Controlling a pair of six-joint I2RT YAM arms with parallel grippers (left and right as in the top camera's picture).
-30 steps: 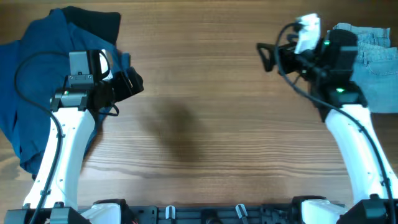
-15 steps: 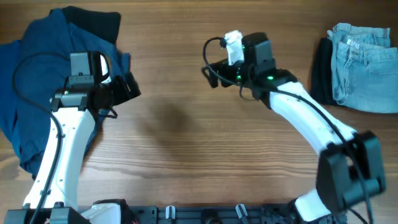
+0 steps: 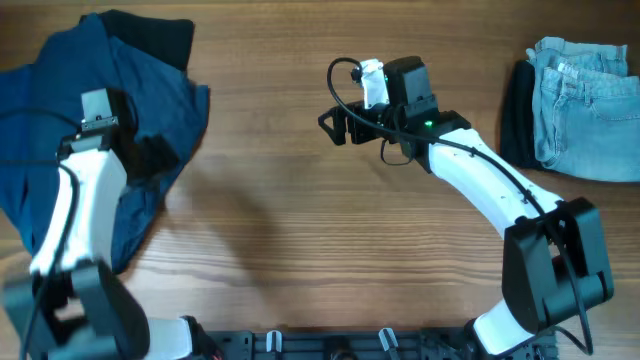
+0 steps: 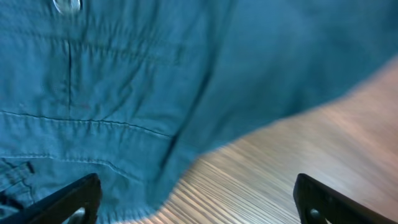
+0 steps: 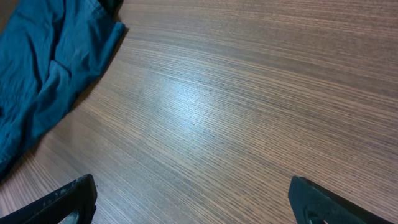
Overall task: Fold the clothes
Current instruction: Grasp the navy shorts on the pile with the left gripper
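From overhead, blue garment lies crumpled on the left side of the desk and runs off the left frame edge. Its right edge slants from upper right down toward the front. Black cloth shows at its top edge. Left end effector, blurred, hangs over the garment's right edge. Right end effector is out over bare wood near desk centre, well apart from any cloth. Folded jeans sit at the far right edge, with a dark garment touching their left side. Wide bare wood between the blue garment and that pile.

Left wrist view: blue fabric with seams fills top and left, its edge cutting diagonally across, bare desk at lower right. Fingertips sit at the bottom corners, spread wide, nothing held.

Right wrist view: mostly bare desk, blue garment's corner at upper left. Fingertips spread wide, nothing between them.
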